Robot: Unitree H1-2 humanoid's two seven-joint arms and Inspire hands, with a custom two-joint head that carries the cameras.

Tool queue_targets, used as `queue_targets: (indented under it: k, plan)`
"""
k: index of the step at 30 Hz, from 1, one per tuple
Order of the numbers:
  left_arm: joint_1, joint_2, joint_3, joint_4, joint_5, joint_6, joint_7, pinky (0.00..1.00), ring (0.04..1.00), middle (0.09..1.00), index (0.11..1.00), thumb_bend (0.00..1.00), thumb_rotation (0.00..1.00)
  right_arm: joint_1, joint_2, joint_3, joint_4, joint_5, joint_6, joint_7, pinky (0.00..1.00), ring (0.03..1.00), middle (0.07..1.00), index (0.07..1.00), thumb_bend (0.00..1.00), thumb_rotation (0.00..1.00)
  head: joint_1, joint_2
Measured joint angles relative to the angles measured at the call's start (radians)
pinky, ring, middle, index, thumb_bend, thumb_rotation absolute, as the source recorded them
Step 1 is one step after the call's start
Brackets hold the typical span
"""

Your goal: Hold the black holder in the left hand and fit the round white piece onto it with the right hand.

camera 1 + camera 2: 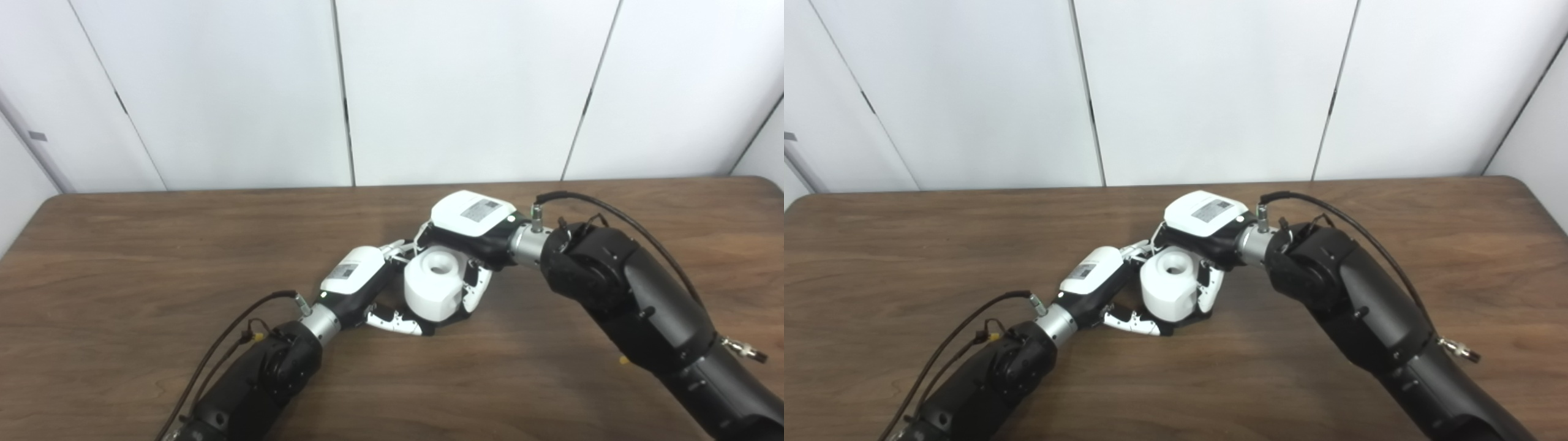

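Observation:
The round white piece [432, 288], a chunky cylinder with a hole in its top, stands at the table's middle. Under it only a thin dark edge of the black holder [452, 320] shows; the rest is hidden. My left hand [358, 275] comes in from the lower left and wraps the base, thumb along the front and fingers behind. From the right, my right hand [471, 223] arches over the white piece, its thumb [479, 288] pressed against the piece's right side and its fingers round the back, closed on it. In the right eye view the white piece [1170, 282] sits between both hands.
The brown wooden table [122, 257] runs wide to both sides, its far edge against white wall panels [459, 92]. Cables loop off both wrists. My bulky black right forearm [631, 300] fills the lower right.

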Motion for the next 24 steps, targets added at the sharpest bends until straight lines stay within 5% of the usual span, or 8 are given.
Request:
queue_targets:
  k: [24]
  plan:
    - [-0.004,0.000,0.001,0.008,0.004,-0.018,0.002,0.87,0.944,0.912,0.477,0.52,0.07,0.005,-0.027,-0.022,-0.012,0.003,0.018,0.026,0.74,0.778,0.727,0.480,0.53,0.15,0.003,0.009]
